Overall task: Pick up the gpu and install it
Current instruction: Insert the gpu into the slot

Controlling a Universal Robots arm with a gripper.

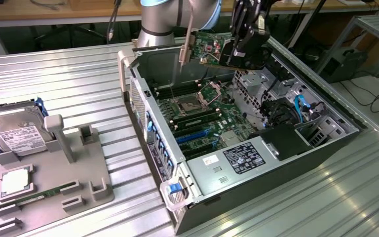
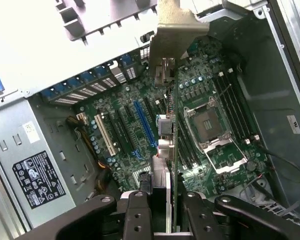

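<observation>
Above open case (image 1: pixel 347 123), fingers (image 2: pixel 166 202) pinch gpu (image 1: pixel 210 45) edge

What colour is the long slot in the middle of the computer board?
Blue slot, clearest in the wrist view.

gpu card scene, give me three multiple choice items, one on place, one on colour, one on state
1. Where is the flat green gpu card with the metal end bracket?
A. on the grey holder tray
B. held above the open computer case
C. seated in a slot

2. What colour is the long expansion slot on the motherboard, near the white one?
A. blue
B. red
C. yellow

3. What state is the black gripper in?
A. open and empty
B. shut on the gpu card
C. shut on a cable

Answers: 1 B, the card hangs over the open computer case. 2 A, the wrist view shows it blue. 3 B, its fingers clamp the card's edge.
</observation>
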